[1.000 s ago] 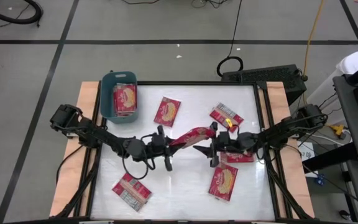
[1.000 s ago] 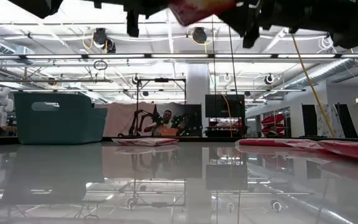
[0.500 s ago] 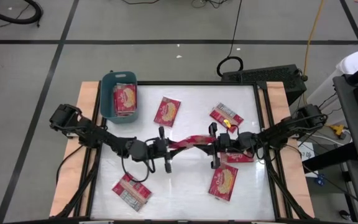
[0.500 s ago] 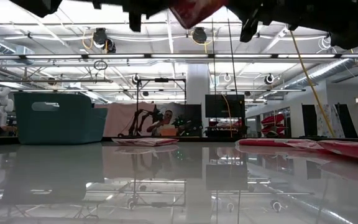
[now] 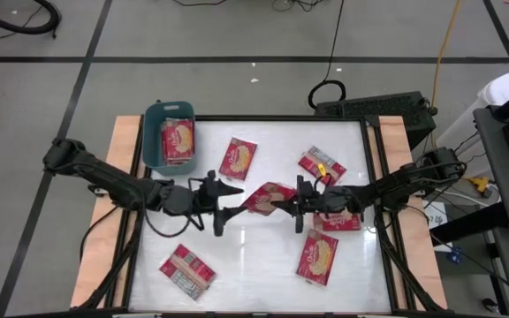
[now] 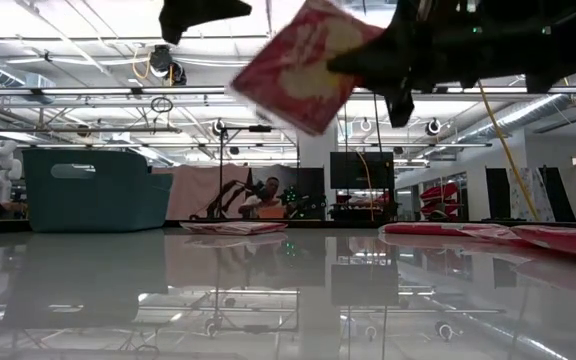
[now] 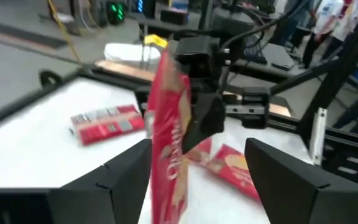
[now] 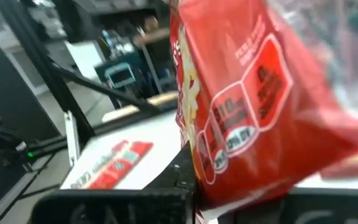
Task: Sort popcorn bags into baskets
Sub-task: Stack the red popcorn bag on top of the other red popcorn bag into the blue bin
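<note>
Right gripper (image 5: 292, 204) clamps the popcorn bag (image 5: 267, 198) mid-air over table centre; left gripper (image 5: 222, 200) is partly open, holding nothing. Advice: carry it level to the basket (image 5: 151, 132) at the far-left corner, release low.

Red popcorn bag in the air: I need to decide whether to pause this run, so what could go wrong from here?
1. The right tool pinches the flat red popcorn bag only at one edge, so it could swing or slip out above the white table.
2. The left tool stands open right beside that bag and could knock it.
3. The small teal-blue rectangular plastic basket is on the table's far left, a long carry for the right arm, and a drop could land on the loose red bag lying between.
</note>
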